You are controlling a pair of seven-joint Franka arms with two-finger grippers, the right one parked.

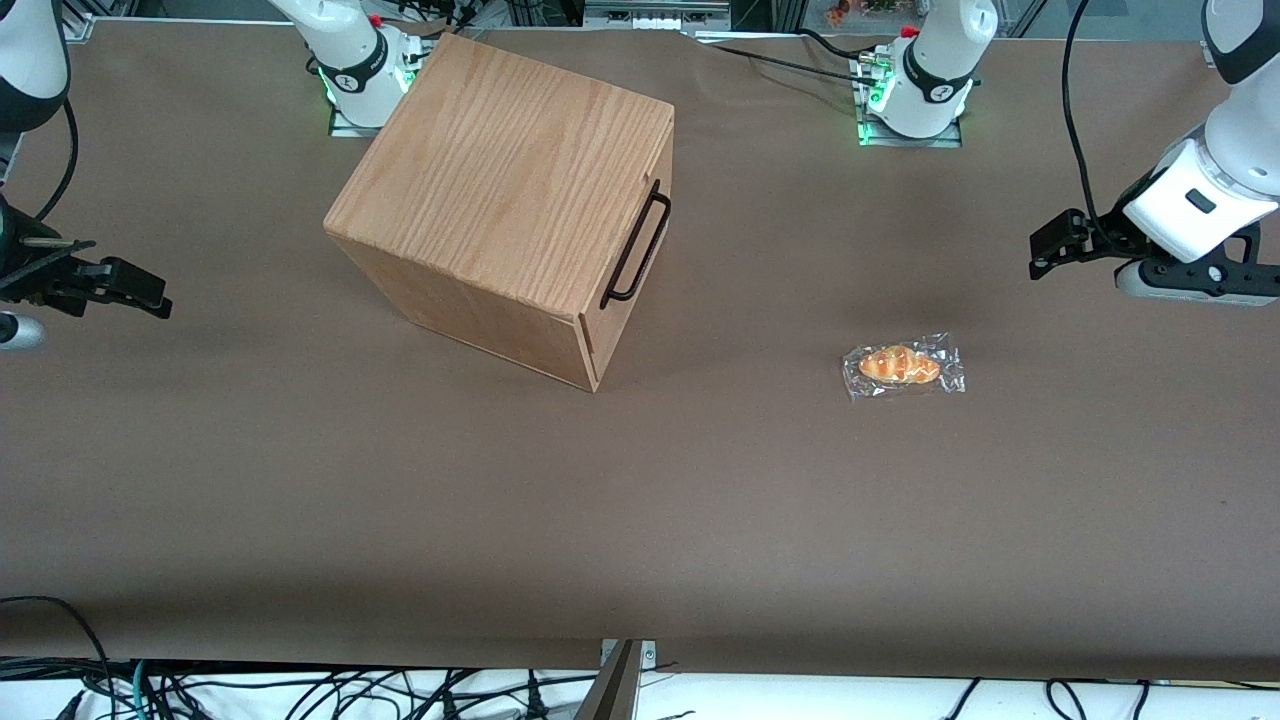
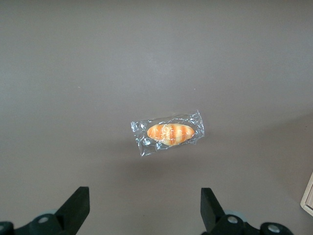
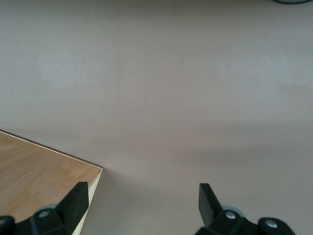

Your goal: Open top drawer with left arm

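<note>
My gripper (image 2: 142,208) is hanging with its jaws spread wide and holding nothing, well above the brown table (image 1: 640,500) toward my working end. My fingers (image 2: 76,205) are framing a wrapped bread roll (image 2: 169,133) lying flat on the paper-like covering beneath me. My left arm (image 1: 1200,200) is reaching in from the table's edge. The top drawer (image 1: 640,235) is sitting shut in the oak box (image 1: 500,190), well apart from me toward the parked arm's end, its black bar handle (image 1: 636,246) facing my side. Cables (image 1: 300,690) are trailing along the edge nearest the front camera.
</note>
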